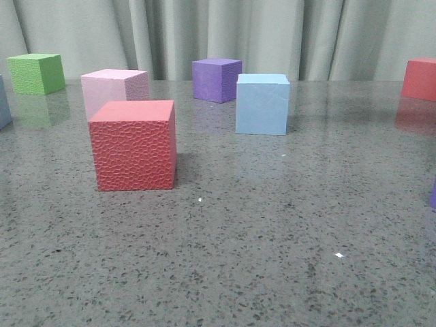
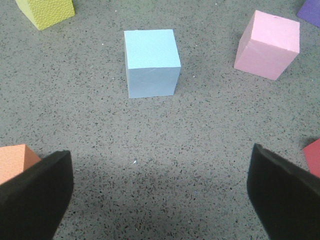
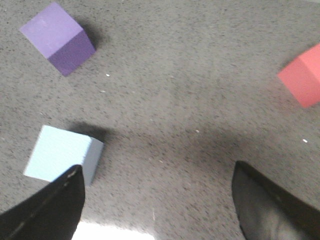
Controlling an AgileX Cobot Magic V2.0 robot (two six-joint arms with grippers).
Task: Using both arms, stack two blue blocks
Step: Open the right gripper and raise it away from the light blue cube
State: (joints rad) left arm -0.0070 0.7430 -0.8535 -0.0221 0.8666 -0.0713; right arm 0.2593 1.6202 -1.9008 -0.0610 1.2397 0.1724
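One blue block stands on open counter ahead of the left claw; another blue block lies beside the right claw. Both claws spread wide, empty.

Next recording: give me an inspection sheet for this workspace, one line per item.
Surface: grey speckled table, glossy.
Job's things: one blue block stands alone, unstacked; a second blue block lies ahead of the left gripper.
Clutter: red cube, pink cube, purple cube, green cube, another red cube at far right.
Grippers: left open, empty; right gripper open, empty.
Cables: nothing seen.
Surroundings: grey curtain behind.
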